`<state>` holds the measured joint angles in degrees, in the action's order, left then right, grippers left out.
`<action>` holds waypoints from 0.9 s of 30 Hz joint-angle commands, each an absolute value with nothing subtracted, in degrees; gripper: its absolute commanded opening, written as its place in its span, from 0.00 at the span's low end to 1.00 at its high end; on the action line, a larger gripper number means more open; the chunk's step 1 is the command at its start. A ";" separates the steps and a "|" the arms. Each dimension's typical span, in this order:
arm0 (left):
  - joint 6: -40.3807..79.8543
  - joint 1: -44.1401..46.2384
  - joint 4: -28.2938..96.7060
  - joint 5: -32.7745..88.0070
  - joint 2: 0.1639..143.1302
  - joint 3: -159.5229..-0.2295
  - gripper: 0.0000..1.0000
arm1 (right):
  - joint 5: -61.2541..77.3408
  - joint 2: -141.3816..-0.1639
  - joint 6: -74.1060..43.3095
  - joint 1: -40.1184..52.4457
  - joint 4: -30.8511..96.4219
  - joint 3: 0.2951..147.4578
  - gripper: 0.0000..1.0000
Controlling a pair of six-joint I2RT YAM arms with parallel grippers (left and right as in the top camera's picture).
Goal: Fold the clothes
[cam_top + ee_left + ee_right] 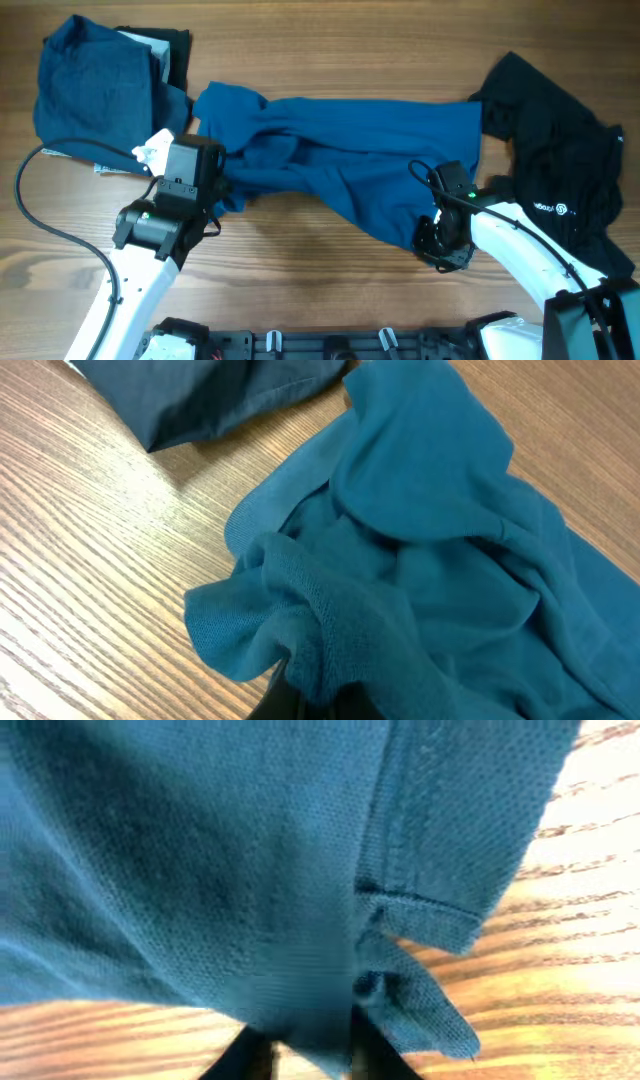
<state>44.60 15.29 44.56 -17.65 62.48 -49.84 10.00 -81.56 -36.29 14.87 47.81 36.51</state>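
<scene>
A crumpled medium-blue fabric shirt point(350, 150) lies spread across the middle of the wooden tabletop point(300, 290). The left claw point(226, 192) is clamped on its bunched left end, and the right claw point(305, 1055) is closing on its lower right hem. A black fabric garment point(560, 150) lies at the right and a folded blue garment point(95, 85) at the far left.

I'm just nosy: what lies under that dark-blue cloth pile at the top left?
Beneath the dark-blue cloth pile, a pale layer and black fabric stick out on one side. The rest underneath is covered.
</scene>
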 commanded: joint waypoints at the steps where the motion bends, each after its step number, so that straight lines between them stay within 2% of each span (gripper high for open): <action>1: 43.64 14.87 44.36 -18.00 62.81 -50.48 0.04 | 9.43 -81.89 -36.51 15.20 47.46 36.71 0.06; 11: 39.48 14.87 43.97 -16.49 62.50 -50.54 0.04 | 7.40 -78.35 -32.95 15.14 57.25 52.23 0.04; 19: 38.92 14.87 49.43 -12.03 58.61 -52.90 0.04 | 3.86 -72.71 -31.88 13.26 66.59 61.30 0.04; 27: 38.09 14.87 53.78 -12.93 50.87 -53.01 0.04 | 4.05 -62.43 -29.12 3.51 73.76 61.30 0.04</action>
<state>39.86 15.25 52.99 -12.27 54.48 -51.62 5.21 -67.44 -31.57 7.62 71.94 60.47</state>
